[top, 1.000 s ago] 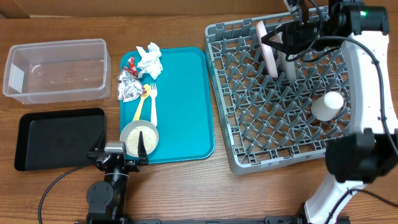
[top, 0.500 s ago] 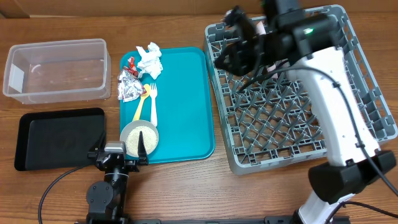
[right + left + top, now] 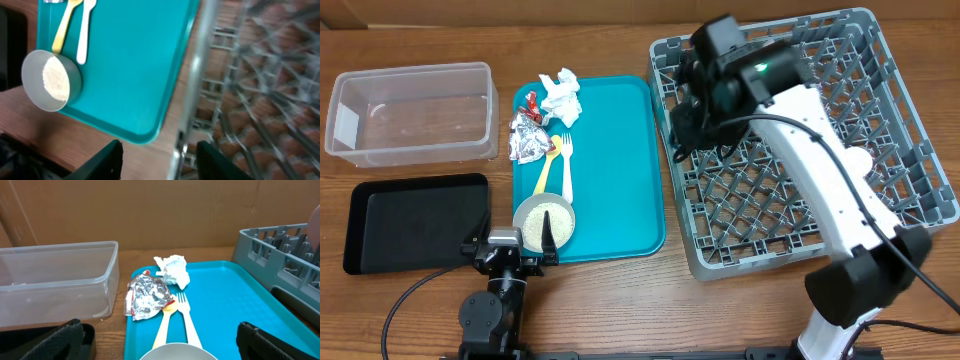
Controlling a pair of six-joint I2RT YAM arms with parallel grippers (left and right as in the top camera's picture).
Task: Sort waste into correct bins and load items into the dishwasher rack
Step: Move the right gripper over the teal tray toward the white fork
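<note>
From above, the right arm (image 3: pixel 810 130) reaches over the rack's (image 3: pixel 740 212) left edge; the bowl of rice (image 3: pixel 543 222), spoon, fork, napkin (image 3: pixel 560 95) and wrapper (image 3: pixel 527 137) lie on the teal tray (image 3: pixel 620 150). Left wrist: the left gripper (image 3: pixel 159 327) is spread wide and empty, with the bowl of rice just below it. Right wrist: the right gripper (image 3: pixel 159 150) is half open, holding nothing, over the tray corner and rack rim.

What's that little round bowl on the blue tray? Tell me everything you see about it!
The bowl is small, round, pale grey, plastic-looking, standing upright near the front left corner of the teal tray. Whitish rice-like grains heap inside it. The handles of the yellow and white cutlery end at its far rim.
</note>
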